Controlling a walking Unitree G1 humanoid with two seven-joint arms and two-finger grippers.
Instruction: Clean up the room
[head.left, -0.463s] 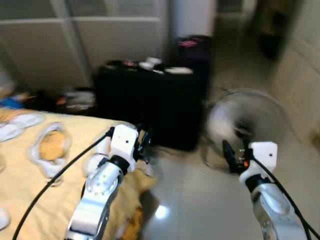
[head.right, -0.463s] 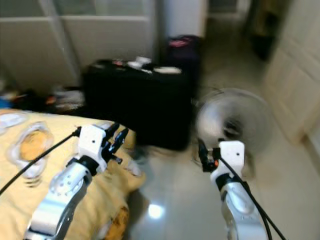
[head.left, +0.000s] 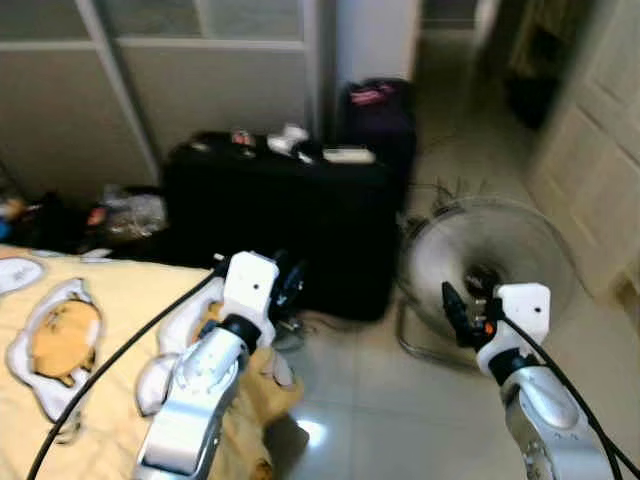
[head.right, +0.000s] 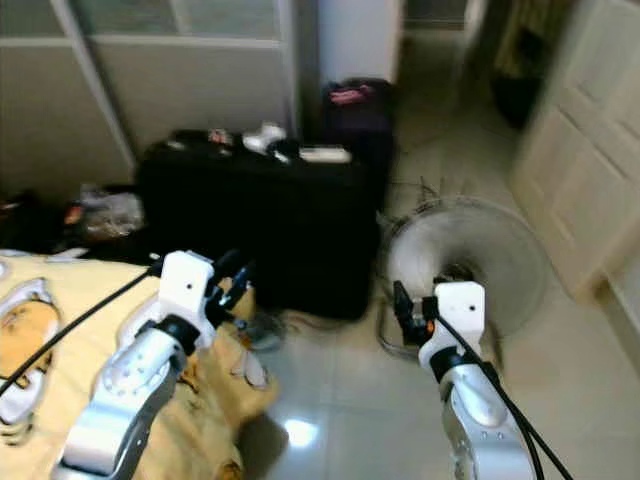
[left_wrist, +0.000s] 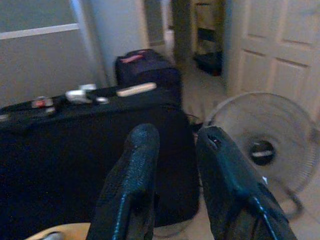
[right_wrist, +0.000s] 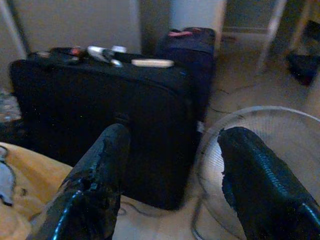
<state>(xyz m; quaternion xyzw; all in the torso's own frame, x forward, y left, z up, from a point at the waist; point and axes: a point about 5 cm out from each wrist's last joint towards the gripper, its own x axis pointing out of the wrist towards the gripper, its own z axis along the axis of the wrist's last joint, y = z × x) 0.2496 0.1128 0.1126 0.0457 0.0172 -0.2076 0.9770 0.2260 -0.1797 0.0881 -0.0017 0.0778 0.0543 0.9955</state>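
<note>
Clutter sits on top of the big black suitcase (head.left: 280, 225) standing on the tiled floor (head.left: 400, 400) between the yellow bedspread (head.left: 90, 400) and a floor fan (head.left: 490, 265). Both arms are raised in front of it: the left gripper (left_wrist: 172, 142) has a narrow gap between its fingers, the right gripper (right_wrist: 175, 150) is spread wide, and neither holds anything.

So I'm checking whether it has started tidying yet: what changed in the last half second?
Only the camera shifted, and the picture is sharper. Left gripper over the yellow bedspread and right gripper before the fan stay raised, open and empty. Black suitcase unmoved.
</note>
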